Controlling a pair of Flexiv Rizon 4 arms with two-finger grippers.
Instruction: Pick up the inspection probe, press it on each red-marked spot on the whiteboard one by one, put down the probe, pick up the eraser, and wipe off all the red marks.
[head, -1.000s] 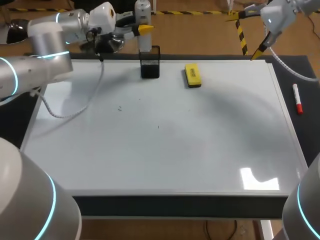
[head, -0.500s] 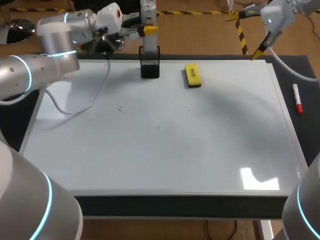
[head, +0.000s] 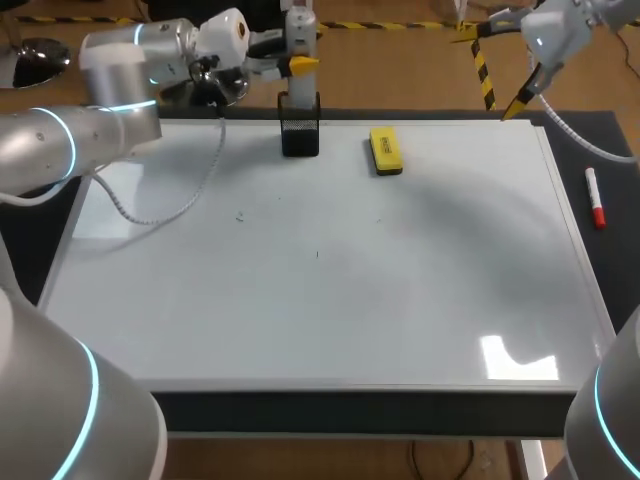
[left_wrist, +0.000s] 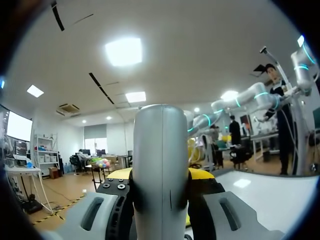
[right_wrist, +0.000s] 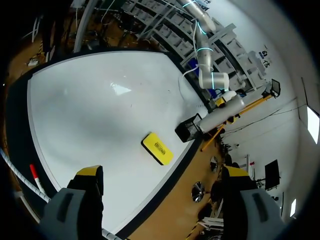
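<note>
the probe (left_wrist: 160, 150), clamped in the left pincer (head: 298, 63), is being shifted sideways to just above the black holder (head: 300, 135), so its putting-down seems near; the right pincer (right_wrist: 162, 172) is being held apart.

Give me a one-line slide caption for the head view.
Left claw grips the probe upright at the black holder; yellow eraser lies nearby on the whiteboard.

This is a robotics lab bench: a silver left robot arm with glowing blue rings (head: 70, 145) and its matching right robot arm (head: 558, 30) flank a large flat whiteboard (head: 330, 320). On the board stand a black mesh holder (head: 300, 132) and a yellow block eraser (head: 385, 150). A red-capped white marker pen (head: 595, 200) lies beside it.
</note>
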